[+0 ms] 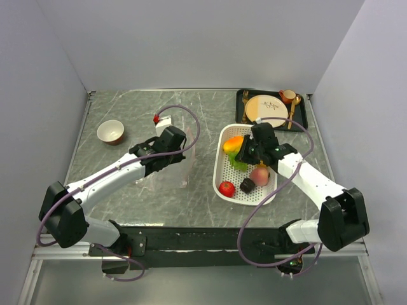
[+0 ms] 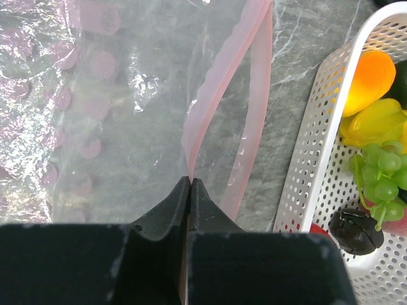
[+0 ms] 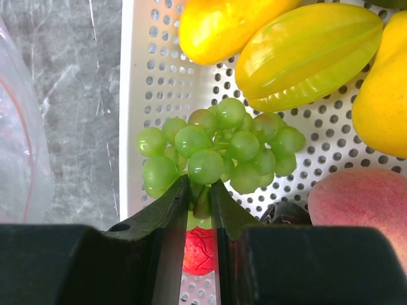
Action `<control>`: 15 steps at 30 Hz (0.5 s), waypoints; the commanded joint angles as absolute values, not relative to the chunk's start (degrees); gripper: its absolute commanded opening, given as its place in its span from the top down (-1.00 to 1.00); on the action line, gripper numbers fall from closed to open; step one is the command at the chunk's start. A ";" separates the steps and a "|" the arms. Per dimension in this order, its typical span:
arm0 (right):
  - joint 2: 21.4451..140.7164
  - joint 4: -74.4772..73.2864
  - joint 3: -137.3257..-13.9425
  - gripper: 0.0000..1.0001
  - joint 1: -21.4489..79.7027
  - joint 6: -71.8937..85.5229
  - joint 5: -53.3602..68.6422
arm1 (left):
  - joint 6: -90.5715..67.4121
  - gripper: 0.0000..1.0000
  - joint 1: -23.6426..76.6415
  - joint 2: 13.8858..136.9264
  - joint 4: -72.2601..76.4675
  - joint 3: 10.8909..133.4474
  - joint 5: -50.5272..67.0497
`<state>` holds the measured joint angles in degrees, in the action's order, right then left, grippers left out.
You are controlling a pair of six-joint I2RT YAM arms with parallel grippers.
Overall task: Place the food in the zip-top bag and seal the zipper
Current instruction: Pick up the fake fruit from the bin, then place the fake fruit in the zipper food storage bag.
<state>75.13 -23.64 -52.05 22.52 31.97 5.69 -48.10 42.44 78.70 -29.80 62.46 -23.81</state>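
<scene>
Grey marble table (image 1: 127, 114), plain white walls around it. Barely started, I'd say. The zip-top bag (image 1: 173, 170) lies near the middle and looks empty. The white basket (image 1: 221, 136) at its 3 o'clock holds the fruit: mango (image 1: 233, 144), peach (image 1: 259, 175), tomato (image 1: 226, 188) and a dark piece (image 1: 247, 185). Left fingers (image 2: 166, 213) are pinched tight on the pink zipper (image 2: 219, 95), whose two strips gape apart. Right fingers (image 3: 159, 210) are narrow, nipping the grapes (image 3: 216, 146) down in the basket. Everything's left to load, then seal.

The zip-top bag (image 2: 114, 95) is clear with pink dots; its zipper (image 2: 200, 127) is pale pink. The basket (image 3: 137, 95) is white and perforated; grapes (image 3: 216, 149) green, tomato (image 1: 226, 188) red. The table (image 1: 127, 114) is grey, white-veined.
</scene>
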 commanded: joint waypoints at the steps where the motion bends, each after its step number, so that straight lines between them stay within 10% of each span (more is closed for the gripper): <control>1: 71.90 -21.45 -52.21 0.72 22.68 31.29 6.68 | -47.46 0.92 42.28 78.31 -28.56 62.67 -23.38; 15: 68.03 -13.19 -52.82 0.81 22.68 34.89 20.19 | -47.37 0.94 42.19 79.19 -28.47 63.63 -23.20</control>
